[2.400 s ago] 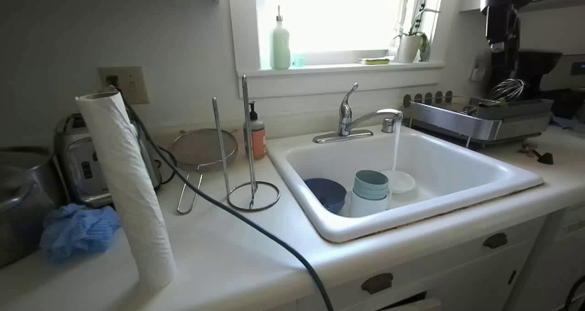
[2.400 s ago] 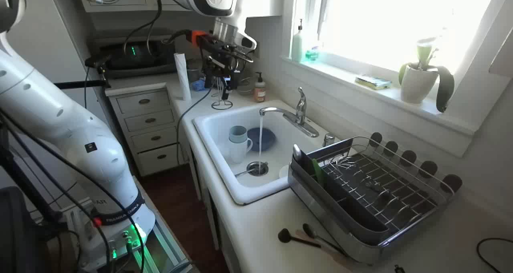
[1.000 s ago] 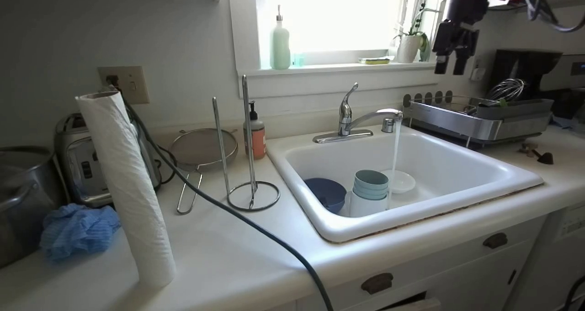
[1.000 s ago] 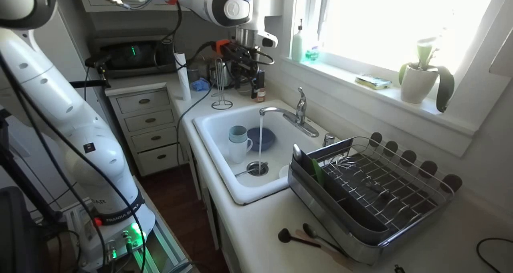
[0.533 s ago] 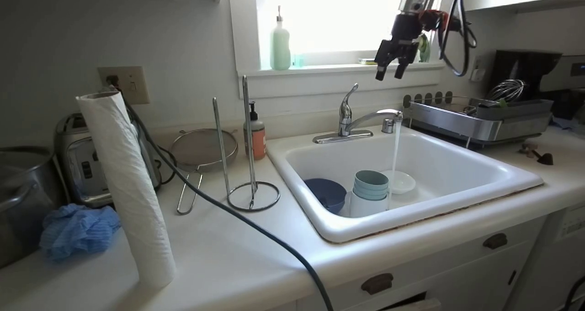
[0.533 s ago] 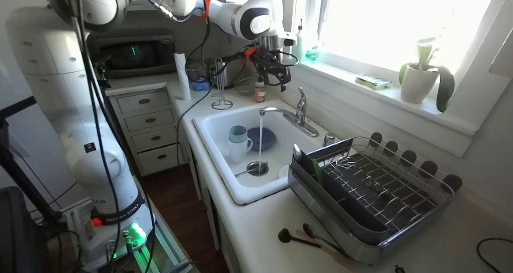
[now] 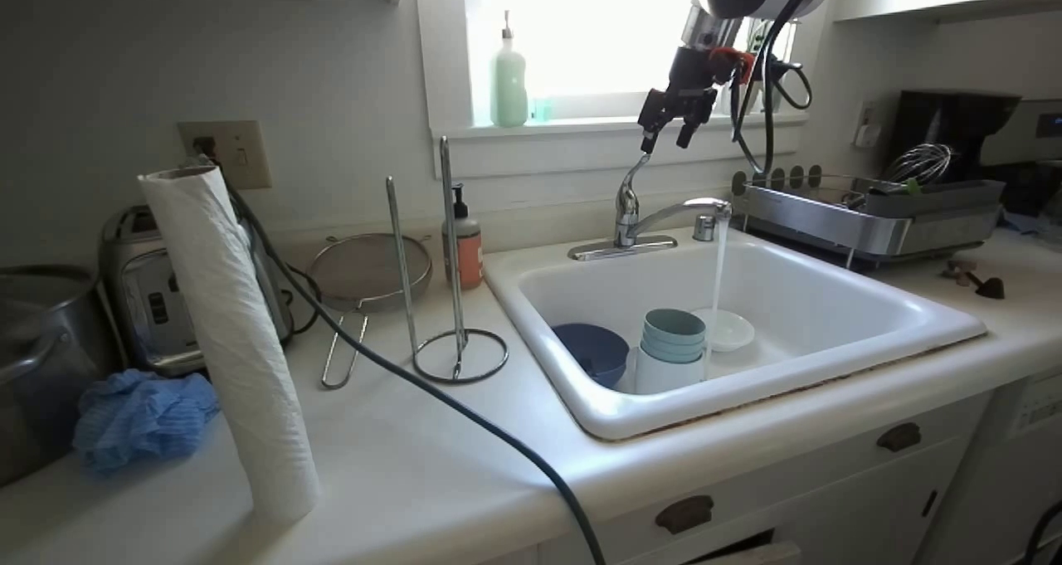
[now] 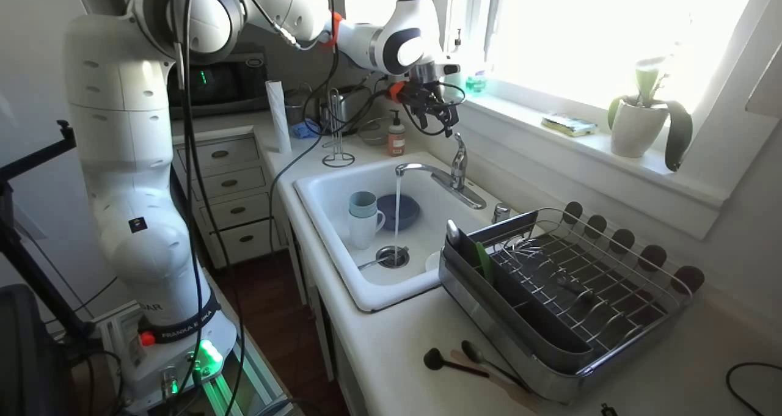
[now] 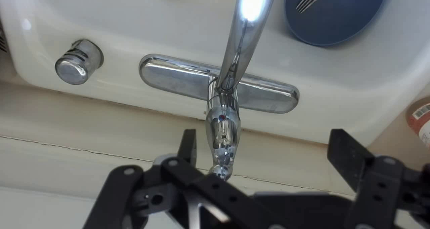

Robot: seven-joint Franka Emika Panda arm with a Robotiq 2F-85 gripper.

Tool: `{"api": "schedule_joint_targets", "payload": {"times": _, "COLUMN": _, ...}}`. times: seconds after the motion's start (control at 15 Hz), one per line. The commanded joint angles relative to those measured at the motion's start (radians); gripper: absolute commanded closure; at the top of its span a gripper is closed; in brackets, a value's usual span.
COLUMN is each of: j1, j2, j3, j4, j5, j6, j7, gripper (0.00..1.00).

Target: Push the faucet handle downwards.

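The faucet handle (image 7: 627, 198) stands up from the chrome base plate (image 9: 179, 78) at the back of the white sink (image 7: 796, 370), its slim tip pointing upward. Water (image 7: 717, 270) falls from the spout (image 7: 676, 210), so I take the handle to be lifted for flow, and the push down as the way to stop it.

Just over it hangs the gripper (image 9: 263, 141), its fingers (image 9: 187, 145) spread well apart, grasping nothing. It comes from above, I'd say, because the job calls for pressing, not pinching; with so wide a gap, though, a finger must land squarely on the handle or it could slip down past the side.

In an exterior view a fingertip (image 7: 648, 144) seems to meet the handle's tip, but whether they touch I can't tell. The wrist view looks down on it instead: the handle appears in the gap, nearer to one finger. Only there do I make out the red-and-blue dot (image 9: 221, 117) on the handle, and clearly a fork (image 9: 309, 0) in the blue bowl (image 9: 339, 20). The falling water, plain in both exterior views, lies beyond its edge. The drain (image 8: 393, 257) shows only in an exterior view.

Farther out, pale blue cups (image 7: 673, 343) sit stacked on a white mug (image 8: 362, 229), likely to save room, and the dish rack (image 7: 838, 216) stands beside the sink, presumably so washed things can drip close by.
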Motion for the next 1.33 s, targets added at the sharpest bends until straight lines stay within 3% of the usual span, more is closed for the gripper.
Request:
{"api": "schedule_joint_targets", "payload": {"times": 0.0, "j1": -0.008, "j2": -0.003, "j3": 0.008, "j4": 0.003, "j5": -0.002, "j6": -0.003, "j7": 0.001, "gripper": 0.0}}
{"api": "schedule_joint_targets", "payload": {"times": 0.4, "j1": -0.014, "j2": 0.034, "j3": 0.008, "j4": 0.016, "j5": 0.009, "j6": 0.054, "j7": -0.01, "gripper": 0.0}}
{"api": "schedule_joint_targets", "payload": {"times": 0.93, "j1": -0.028, "j2": 0.127, "j3": 0.009, "j4": 0.03, "j5": 0.009, "j6": 0.27, "j7": -0.021, "gripper": 0.0}}
{"api": "schedule_joint_targets", "payload": {"times": 1.07, "j1": -0.029, "j2": 0.141, "j3": 0.013, "j4": 0.031, "j5": 0.013, "j6": 0.301, "j7": -0.027, "gripper": 0.26}}
{"api": "schedule_joint_targets", "payload": {"times": 1.27, "j1": -0.025, "j2": 0.156, "j3": 0.01, "j4": 0.034, "j5": -0.001, "j6": 0.346, "j7": -0.024, "gripper": 0.48}}
